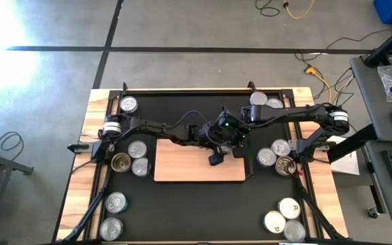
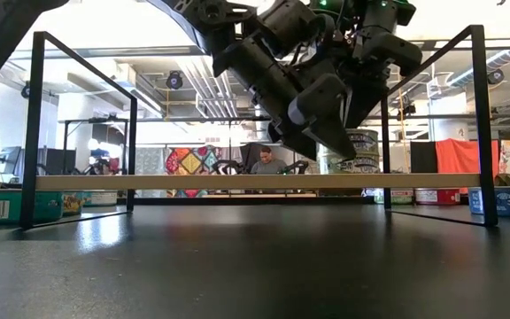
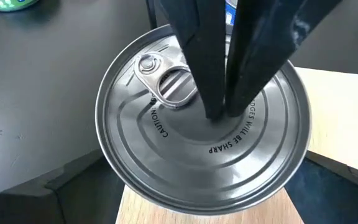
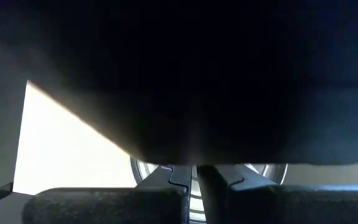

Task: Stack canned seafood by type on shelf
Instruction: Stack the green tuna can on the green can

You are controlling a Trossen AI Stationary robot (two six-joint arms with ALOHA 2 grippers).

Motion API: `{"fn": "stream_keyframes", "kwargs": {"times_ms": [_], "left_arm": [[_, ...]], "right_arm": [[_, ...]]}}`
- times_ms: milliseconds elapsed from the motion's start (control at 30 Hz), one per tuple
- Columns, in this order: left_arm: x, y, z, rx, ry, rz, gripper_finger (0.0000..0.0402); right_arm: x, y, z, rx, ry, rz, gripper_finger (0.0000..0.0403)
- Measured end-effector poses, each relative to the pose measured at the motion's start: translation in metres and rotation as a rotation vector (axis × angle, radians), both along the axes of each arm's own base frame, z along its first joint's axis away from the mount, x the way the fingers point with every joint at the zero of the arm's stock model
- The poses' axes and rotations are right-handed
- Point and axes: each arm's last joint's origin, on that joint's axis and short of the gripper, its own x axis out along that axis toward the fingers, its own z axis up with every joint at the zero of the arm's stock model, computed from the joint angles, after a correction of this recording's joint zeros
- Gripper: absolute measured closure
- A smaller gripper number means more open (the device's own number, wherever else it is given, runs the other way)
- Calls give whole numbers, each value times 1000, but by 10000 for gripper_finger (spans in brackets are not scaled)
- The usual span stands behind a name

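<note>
A silver-topped can [image 3: 166, 155] with a pull tab stands upright on the shelf [image 1: 182, 167], a light-wood board, at its far right corner. In the high view both arms hide it. My right gripper reaches in from the right, open, with one finger on either side of the can. My left gripper comes down from above, shut, with its tips on the lid. The low view shows the can's labelled side [image 2: 361, 151] above the board's edge [image 2: 193, 182]. My right gripper's fingers stand beside the can's wall, low on either side; I cannot tell whether they touch it. My left gripper's shut fingertips [image 3: 213, 106] rest on the middle of the lid [image 3: 229, 134], next to the pull tab. They come from above, pointing steeply down. The can stands on the board.
Loose cans lie on the black mat: a cluster left of the shelf [image 1: 131, 156], one at the far left [image 1: 128, 104], two at the near left [image 1: 113, 216], some right of the shelf [image 1: 274, 153], far right [image 1: 260, 101] and near right [image 1: 284, 218].
</note>
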Motion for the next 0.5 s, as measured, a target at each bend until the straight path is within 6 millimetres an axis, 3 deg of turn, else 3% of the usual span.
{"fn": "stream_keyframes", "kwargs": {"times_ms": [500], "left_arm": [[-9, 1, 4, 68, 85, 5, 10]], "right_arm": [[0, 0, -2, 3, 4, -32, 390]]}}
